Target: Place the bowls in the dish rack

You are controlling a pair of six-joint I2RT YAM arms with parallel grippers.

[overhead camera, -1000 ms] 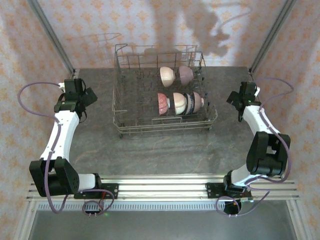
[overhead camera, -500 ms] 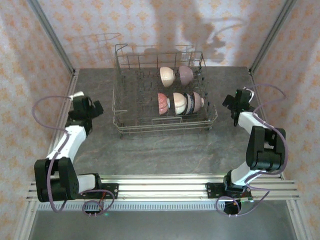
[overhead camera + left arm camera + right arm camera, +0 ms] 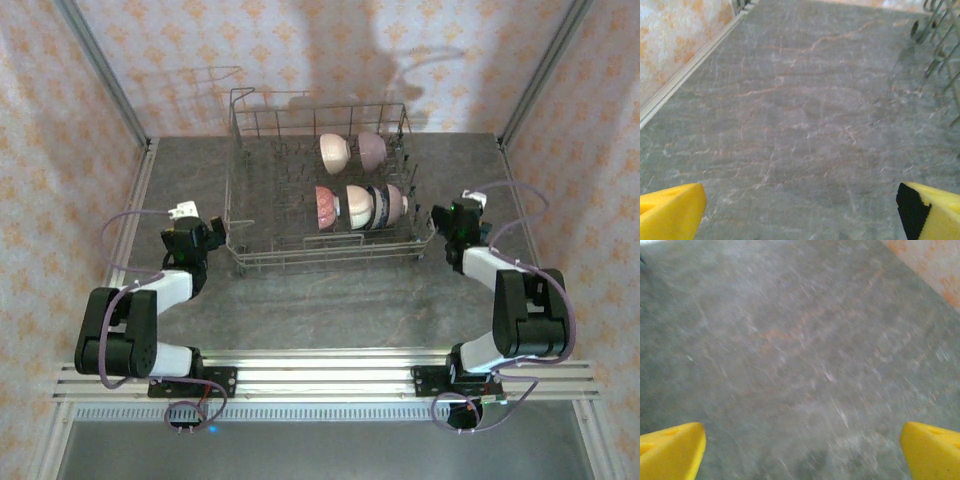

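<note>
The dish rack [image 3: 245, 190] stands on the grey marbled table [image 3: 330, 300], and all places below are given from it. The bowls sit on edge among its tines, in its right half. The back row has a cream-white bowl [image 3: 335, 152] with a pale mauve bowl [image 3: 372, 150] touching its right side. The front row has a red-pink speckled bowl [image 3: 326, 206], a second cream bowl [image 3: 358, 206] and a dark-banded bowl [image 3: 380, 206], packed close; the count at that row's right end cannot be told. The left gripper [image 3: 212, 233] hangs just beside the rack's front-left corner, jaws spread wide with bare table between them. The right gripper [image 3: 441, 221] hangs just beside the front-right corner, jaws equally wide and holding nothing.
</note>
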